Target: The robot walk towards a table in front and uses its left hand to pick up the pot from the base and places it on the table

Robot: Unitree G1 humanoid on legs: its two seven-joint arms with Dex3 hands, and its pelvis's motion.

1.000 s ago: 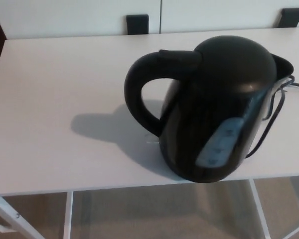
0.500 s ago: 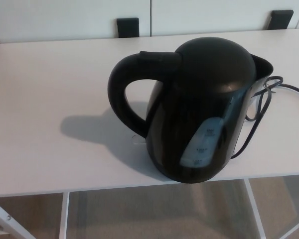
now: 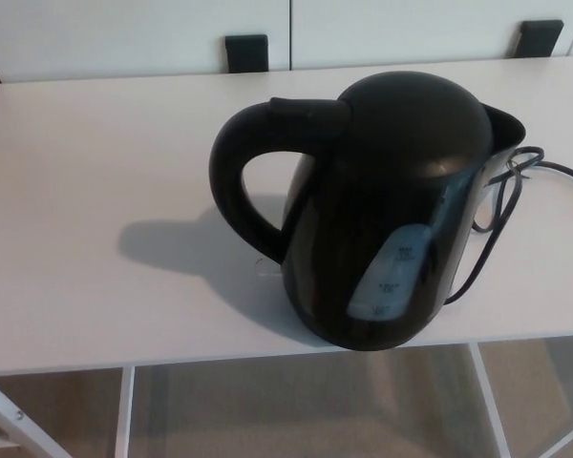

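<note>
A black electric kettle [image 3: 382,210] stands upright near the front edge of a white table [image 3: 95,191], right of centre. Its loop handle [image 3: 237,181] points to the left and its spout [image 3: 508,127] to the right. A pale water-level window [image 3: 390,277] shows on its near side. The base under it is hidden by the kettle's body. Neither of my hands shows in the head view.
A black cord [image 3: 501,205] loops on the table to the kettle's right and runs off the right edge. Two black brackets [image 3: 246,52] [image 3: 539,36] sit along the table's back edge against a white wall. White table legs [image 3: 124,410] show below.
The whole picture has shifted since a second ago, so the camera moved; the kettle now sits slightly further left in view. Nothing on the table has moved.
</note>
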